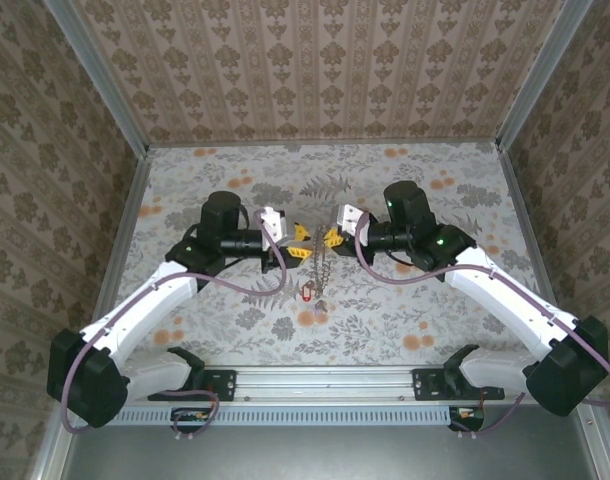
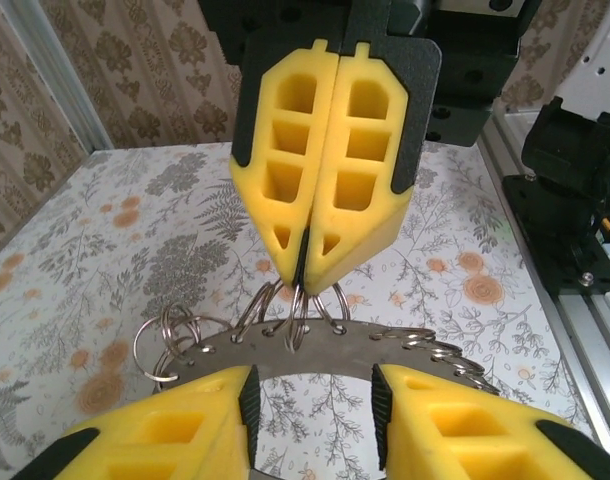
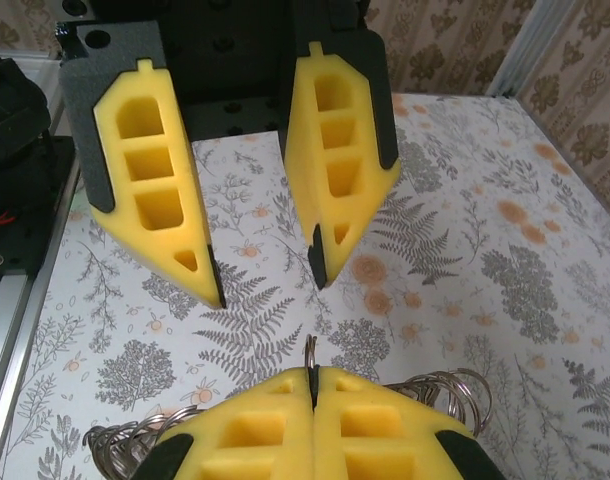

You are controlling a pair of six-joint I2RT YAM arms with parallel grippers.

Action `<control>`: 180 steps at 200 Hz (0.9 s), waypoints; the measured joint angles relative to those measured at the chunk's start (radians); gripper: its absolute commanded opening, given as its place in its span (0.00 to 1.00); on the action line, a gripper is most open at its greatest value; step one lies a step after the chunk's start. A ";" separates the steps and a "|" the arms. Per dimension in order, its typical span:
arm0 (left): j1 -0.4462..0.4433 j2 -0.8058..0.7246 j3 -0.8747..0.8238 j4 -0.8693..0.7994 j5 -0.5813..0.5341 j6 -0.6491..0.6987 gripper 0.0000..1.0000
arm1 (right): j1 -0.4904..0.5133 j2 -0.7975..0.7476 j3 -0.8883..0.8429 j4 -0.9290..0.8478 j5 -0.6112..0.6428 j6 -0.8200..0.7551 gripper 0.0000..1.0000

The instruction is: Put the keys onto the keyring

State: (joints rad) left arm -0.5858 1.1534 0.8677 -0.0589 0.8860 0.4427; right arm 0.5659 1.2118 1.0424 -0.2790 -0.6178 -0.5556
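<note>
At the near edge a metal rail [image 1: 325, 380] carries the bases of the left arm [image 1: 135, 320] and the right arm [image 1: 515, 300]. Just beyond it, near the middle of the flowered surface [image 1: 185, 180], the key [image 1: 307, 291] shows its red head. It sits just beside the near end of the keyring [image 1: 320, 268], which runs from there as a thin dark line up to the two grippers. I cannot tell whether key and keyring touch.

Further in, the grippers meet tip to tip over the middle of the surface. The left gripper [image 1: 300, 243] is partly open. In the right wrist view its yellow fingers [image 3: 155, 200] stand apart with bare surface between them and nothing in their grasp. In the left wrist view, part of the keyring shows as a curved silvery band crowded with wire rings. It lies just past the left gripper's fingertips and across the gap between them; whether it touches them I cannot tell.

The right gripper [image 1: 332, 238] is fully closed, its fingers pressed flat together. At their tips it pinches one thin wire ring [image 3: 310, 355] of the keyring, and more rings fan out to either side below it.

Behind the grippers, the far surface bears orange flower blots up to the patterned back wall [image 1: 315, 60].
</note>
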 measured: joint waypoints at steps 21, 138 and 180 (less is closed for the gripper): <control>-0.009 0.013 0.006 0.002 -0.008 0.012 0.33 | 0.013 0.000 0.000 0.001 0.000 -0.016 0.00; -0.037 0.062 0.025 0.015 -0.039 0.048 0.00 | 0.030 -0.003 0.000 0.029 0.024 -0.035 0.23; -0.042 0.029 0.024 0.016 -0.028 0.084 0.00 | -0.027 -0.089 -0.014 -0.045 0.003 -0.082 0.16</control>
State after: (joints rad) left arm -0.6273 1.1828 0.8917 -0.0433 0.8577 0.5262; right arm 0.5392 1.1225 1.0279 -0.3237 -0.6151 -0.6376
